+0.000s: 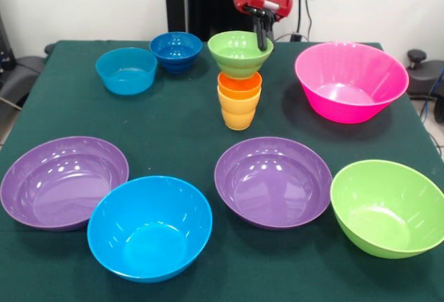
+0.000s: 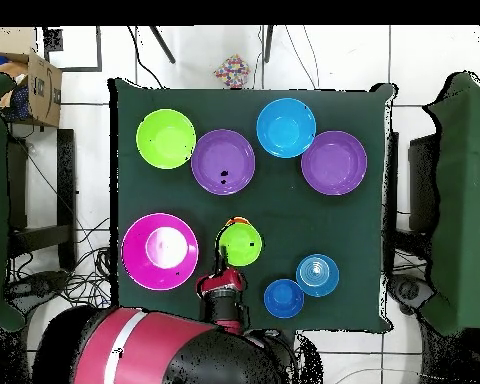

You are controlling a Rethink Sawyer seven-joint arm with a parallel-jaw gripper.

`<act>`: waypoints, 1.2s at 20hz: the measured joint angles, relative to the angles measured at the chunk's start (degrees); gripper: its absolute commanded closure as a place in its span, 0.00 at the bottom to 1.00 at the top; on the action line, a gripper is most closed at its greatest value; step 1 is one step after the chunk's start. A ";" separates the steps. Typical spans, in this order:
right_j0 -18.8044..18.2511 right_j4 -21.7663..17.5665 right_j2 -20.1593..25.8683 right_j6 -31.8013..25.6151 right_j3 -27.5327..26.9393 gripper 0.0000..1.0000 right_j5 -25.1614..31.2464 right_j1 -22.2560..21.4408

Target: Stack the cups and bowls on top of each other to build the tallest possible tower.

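The small green bowl (image 1: 239, 52) sits upright on the orange cup (image 1: 239, 84), which is nested in the yellow-orange cup (image 1: 238, 113) at the table's far middle. My gripper (image 1: 261, 37) comes down from the red wrist and is shut on the green bowl's right rim. In the overhead view the gripper (image 2: 225, 268) is at the edge of the green bowl (image 2: 241, 244), which hides the cups almost entirely. The light blue bowl (image 1: 126, 70) and the dark blue bowl (image 1: 175, 51) stand apart to the left of the stack.
Large bowls stand around: pink (image 1: 351, 81) right of the stack, two purple (image 1: 64, 181) (image 1: 272, 181), blue (image 1: 150, 217) and green (image 1: 388, 207) along the near side. A cardboard box (image 2: 39, 80) lies off the table.
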 measured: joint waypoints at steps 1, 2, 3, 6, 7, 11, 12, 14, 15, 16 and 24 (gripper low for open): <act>0.01 0.00 0.00 0.00 0.00 1.00 -0.17 0.15; 0.01 0.01 -0.02 0.00 -0.01 1.00 -0.71 0.47; 0.01 0.01 -0.02 0.00 -0.01 1.00 -1.00 0.63; 0.01 0.01 -0.06 0.00 -0.01 1.00 -2.15 1.28; 0.01 0.01 -0.06 0.00 -0.01 1.00 -2.47 1.45; 0.00 0.01 -0.09 0.00 -0.02 1.00 -3.71 2.24; 0.01 0.01 -0.08 0.00 -0.02 1.00 -4.03 2.46; 0.03 0.01 -0.08 0.00 -0.02 1.00 -4.40 2.66; 0.05 0.02 -0.10 0.00 -0.02 1.00 -4.43 2.65; 0.07 0.02 -0.12 0.00 -0.02 1.00 -4.46 2.64; 0.83 0.02 -0.24 0.00 -0.02 1.00 -4.40 2.02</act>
